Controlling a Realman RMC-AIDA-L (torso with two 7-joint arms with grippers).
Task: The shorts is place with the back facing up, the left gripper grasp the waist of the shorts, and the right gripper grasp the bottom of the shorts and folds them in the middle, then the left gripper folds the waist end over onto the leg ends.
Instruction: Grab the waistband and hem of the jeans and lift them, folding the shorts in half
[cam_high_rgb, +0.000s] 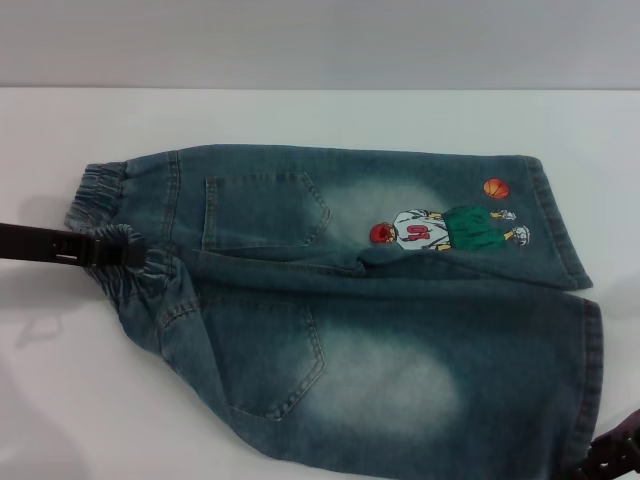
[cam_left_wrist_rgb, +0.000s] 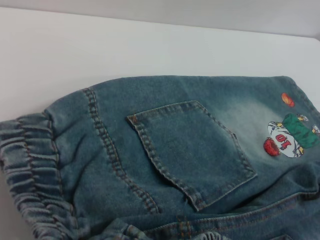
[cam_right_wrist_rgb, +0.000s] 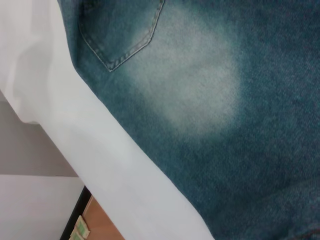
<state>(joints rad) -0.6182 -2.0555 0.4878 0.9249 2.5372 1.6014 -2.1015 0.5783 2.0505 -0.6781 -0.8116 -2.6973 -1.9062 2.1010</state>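
Currently the shorts (cam_high_rgb: 350, 300) are lying back-up on the worktop (cam_high_rgb: 300, 115), long axis 9-to-3; left gripper (cam_high_rgb: 100, 248) is clamping the waist (cam_high_rgb: 125, 250) at 9, right gripper (cam_high_rgb: 610, 455), grip unclear, nearing the hem (cam_high_rgb: 590, 390) at 4

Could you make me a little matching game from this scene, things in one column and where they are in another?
Things:
1. left gripper
2. right gripper
3. orange ball
4. shorts

Places:
A. stitched near a leg hem
B. spread back-up on the white table
C. at the gathered waist
D. at the near leg's hem corner

Pairs: 1-C, 2-D, 3-A, 4-B
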